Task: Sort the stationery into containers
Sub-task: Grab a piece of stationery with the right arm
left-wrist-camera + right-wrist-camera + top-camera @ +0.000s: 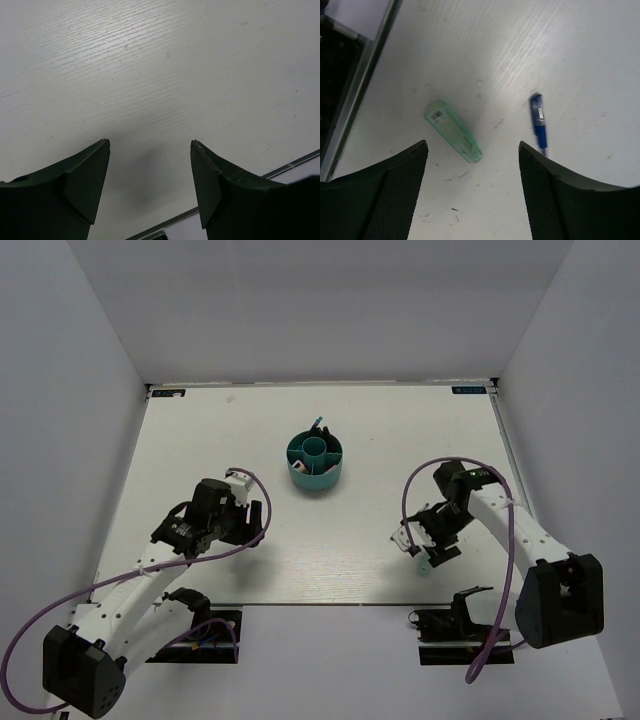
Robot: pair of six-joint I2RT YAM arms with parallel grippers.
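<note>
Sorting is, by my judgement, mostly done. The round teal plastic organiser [296, 472] at mid-desk [400, 420] already holds one upright blue pen [318, 425] in a far compartment, plus a pale item I cannot identify. Still loose on the desk are a pale mint translucent piece [453, 131] and a second thin blue pen [538, 120]. My right claw [472, 145], fingers apart, hovers above both: the mint piece lies just ahead of the gap, the pen beside one fingertip. My left claw [150, 142] is spread and holds nothing.

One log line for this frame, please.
left gripper: open, holding nothing | right gripper: open, above pale mint piece, blue pen beside it, both on table | teal organiser: some items inside
</note>
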